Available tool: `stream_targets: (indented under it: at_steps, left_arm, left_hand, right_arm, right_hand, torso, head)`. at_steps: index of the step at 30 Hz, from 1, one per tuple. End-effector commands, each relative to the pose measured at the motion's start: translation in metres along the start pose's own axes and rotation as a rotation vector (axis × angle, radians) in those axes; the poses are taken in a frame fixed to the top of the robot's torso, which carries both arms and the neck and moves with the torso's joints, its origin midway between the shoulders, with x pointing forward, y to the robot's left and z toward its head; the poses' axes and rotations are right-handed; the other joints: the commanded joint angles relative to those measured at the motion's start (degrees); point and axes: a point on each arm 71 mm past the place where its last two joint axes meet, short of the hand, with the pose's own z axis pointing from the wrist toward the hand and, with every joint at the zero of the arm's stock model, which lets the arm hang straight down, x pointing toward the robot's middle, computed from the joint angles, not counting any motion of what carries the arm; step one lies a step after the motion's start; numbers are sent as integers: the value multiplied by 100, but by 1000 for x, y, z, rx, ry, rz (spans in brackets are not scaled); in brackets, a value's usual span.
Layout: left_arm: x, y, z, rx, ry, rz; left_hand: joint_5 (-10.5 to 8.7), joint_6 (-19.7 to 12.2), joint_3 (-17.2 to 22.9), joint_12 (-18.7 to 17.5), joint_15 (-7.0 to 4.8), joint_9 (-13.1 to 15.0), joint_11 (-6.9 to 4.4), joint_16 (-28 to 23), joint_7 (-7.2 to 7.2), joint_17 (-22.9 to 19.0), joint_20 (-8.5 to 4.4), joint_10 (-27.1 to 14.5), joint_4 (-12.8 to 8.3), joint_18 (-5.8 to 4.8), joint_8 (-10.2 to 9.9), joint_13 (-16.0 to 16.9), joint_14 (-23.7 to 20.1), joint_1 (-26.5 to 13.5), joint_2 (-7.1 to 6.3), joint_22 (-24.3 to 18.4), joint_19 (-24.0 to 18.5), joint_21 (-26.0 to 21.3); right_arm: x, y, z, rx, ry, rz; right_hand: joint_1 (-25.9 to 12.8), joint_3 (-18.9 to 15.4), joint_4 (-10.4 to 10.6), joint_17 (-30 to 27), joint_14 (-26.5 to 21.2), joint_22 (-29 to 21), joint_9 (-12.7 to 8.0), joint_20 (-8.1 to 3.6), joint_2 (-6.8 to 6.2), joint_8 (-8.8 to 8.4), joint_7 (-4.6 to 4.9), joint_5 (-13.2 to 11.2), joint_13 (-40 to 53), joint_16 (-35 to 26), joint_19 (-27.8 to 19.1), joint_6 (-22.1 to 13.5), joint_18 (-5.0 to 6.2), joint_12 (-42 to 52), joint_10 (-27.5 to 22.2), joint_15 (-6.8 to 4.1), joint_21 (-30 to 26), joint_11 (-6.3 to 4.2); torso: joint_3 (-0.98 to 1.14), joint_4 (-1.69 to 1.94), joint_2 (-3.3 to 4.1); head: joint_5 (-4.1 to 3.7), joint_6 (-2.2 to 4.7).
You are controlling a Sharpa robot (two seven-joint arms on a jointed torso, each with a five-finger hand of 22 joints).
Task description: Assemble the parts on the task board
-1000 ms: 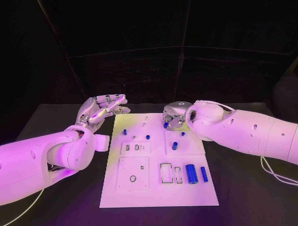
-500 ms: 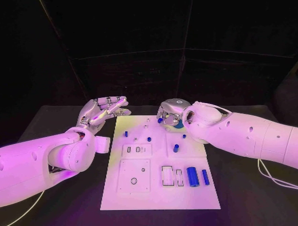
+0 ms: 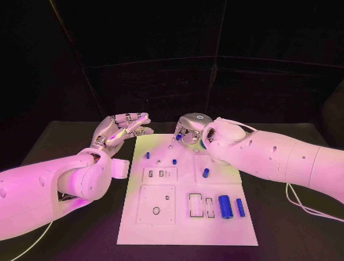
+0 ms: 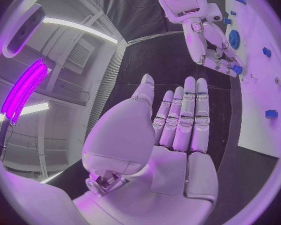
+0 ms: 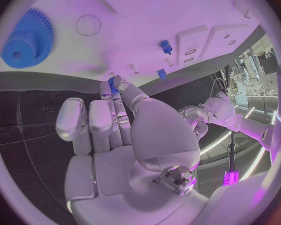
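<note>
The white task board point(image 3: 184, 220) lies in the middle of the black table. My right hand point(image 3: 189, 129) hovers over the board's far edge and pinches a small blue part point(image 5: 113, 85) between thumb and fingertip; the part also shows as a blue speck point(image 3: 177, 137) under the fingers. A blue gear point(image 5: 27, 39) lies flat on the board beside that hand. My left hand point(image 3: 123, 128) is raised off the board's far left corner, fingers straight and together, holding nothing. From the left wrist view I see the right hand point(image 4: 212, 45) above the gear point(image 4: 233, 38).
Small blue pegs point(image 3: 148, 155) point(image 3: 173, 161) point(image 3: 205, 173) stand on the board's far half. Two blue cylinders point(image 3: 225, 206) point(image 3: 239, 207) lie at its near right, next to rectangular slots point(image 3: 195, 203). A square plate with holes point(image 3: 156, 204) sits at the near left.
My right hand has moved left along the board's far edge, carrying the small blue part. The left hand has barely moved. The camera has shifted a little.
</note>
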Motion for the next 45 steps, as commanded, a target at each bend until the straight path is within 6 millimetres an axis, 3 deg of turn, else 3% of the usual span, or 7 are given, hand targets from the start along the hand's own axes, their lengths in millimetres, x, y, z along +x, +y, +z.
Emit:
stream_targets:
  at_steps: [1, 8, 17, 25, 39, 43, 45]
  left_arm:
    - [3, -2, 1, 9, 20, -6]
    - [4, -4, 2, 13, 23, -7]
    - [5, -4, 3, 13, 25, -7]
    - [6, -4, 3, 12, 28, -8]
    - [6, -4, 4, 8, 29, -9]
    - [6, -5, 4, 8, 28, -8]
    - [5, -5, 4, 8, 28, -7]
  left_hand:
    - [21, 27, 8, -39, 8, -5, 16, -29, 28, 8, 10, -6, -37, 37, -33, -6, 13, 49, 3, -5, 42, -16]
    - [21, 27, 8, -39, 8, -5, 16, -29, 28, 8, 10, -6, -37, 37, -33, -6, 13, 49, 3, -5, 42, -16]
    - [21, 27, 8, -39, 8, -5, 16, -29, 28, 8, 10, -6, -37, 37, -33, -6, 13, 49, 3, -5, 42, -16]
    - [21, 28, 7, -46, 9, -5, 16, -36, 28, 10, 11, -7, -46, 37, -38, -7, 11, 52, 7, -9, 44, -21]
    - [21, 27, 5, -52, 10, -6, 18, -40, 29, 11, 11, -10, -51, 37, -42, -7, 10, 54, 9, -12, 44, -24]
    - [21, 27, 5, -52, 10, -6, 18, -40, 29, 11, 11, -10, -52, 37, -43, -7, 10, 54, 9, -12, 44, -24]
    - [21, 27, 5, -52, 10, -6, 18, -40, 29, 11, 11, -10, -52, 37, -43, -7, 10, 54, 9, -12, 44, -24]
  right_arm:
    - [-1, 2, 3, -8, -4, 2]
    - [0, 6, 9, -6, 9, -3]
    - [-1, 7, 14, -4, -10, -13]
    - [1, 8, 18, 2, 6, -21]
    - [5, 8, 20, 16, 65, -36]
    - [4, 5, 20, 21, 51, -35]
    - [3, 4, 20, 20, 34, -31]
  right_hand:
    - [-55, 48, -6, -11, 71, 5, -5, 17, -16, -9, 15, -29, -5, 40, 24, -15, -59, -26, -16, -15, 38, 14]
    - [-92, 133, 8, -25, 67, 6, -7, 25, -53, -12, 26, -58, -9, 45, 20, -40, -59, -27, -43, -6, 40, 24]
    - [-113, 189, 18, -31, 64, 11, -8, 30, -78, -13, 31, -67, -12, 50, 20, -58, -60, -28, -60, -1, 42, 30]
    - [-144, 250, 32, -37, 61, 3, -10, 38, -120, -15, 43, -77, -15, 57, 11, -86, -58, -30, -89, 8, 40, 41]
    - [-202, 358, 71, -73, 48, -15, -12, 56, -199, -16, 63, -143, -25, 53, -10, -139, -54, -33, -161, 28, 32, 64]
    - [-274, 436, 119, -161, 17, -108, -28, 84, -295, -31, 122, -193, -49, 12, -81, -280, -38, -46, -335, 73, -11, 110]
    - [-344, 453, 160, -379, -51, -385, -47, 137, -430, -29, 194, -368, -69, -121, -276, -654, 14, -46, -664, 143, -143, 206]
  torso:
    - [-10, 16, 33]
    - [-5, 8, 44]
    - [-9, 12, 41]
    - [-11, 14, 43]
    - [-11, 8, 43]
    - [-13, 1, 40]
    - [-10, -1, 42]
  head:
    - [3, 4]
    - [57, 17]
    - [66, 30]
    - [59, 19]
    - [134, -22]
    - [148, -37]
    - [154, -33]
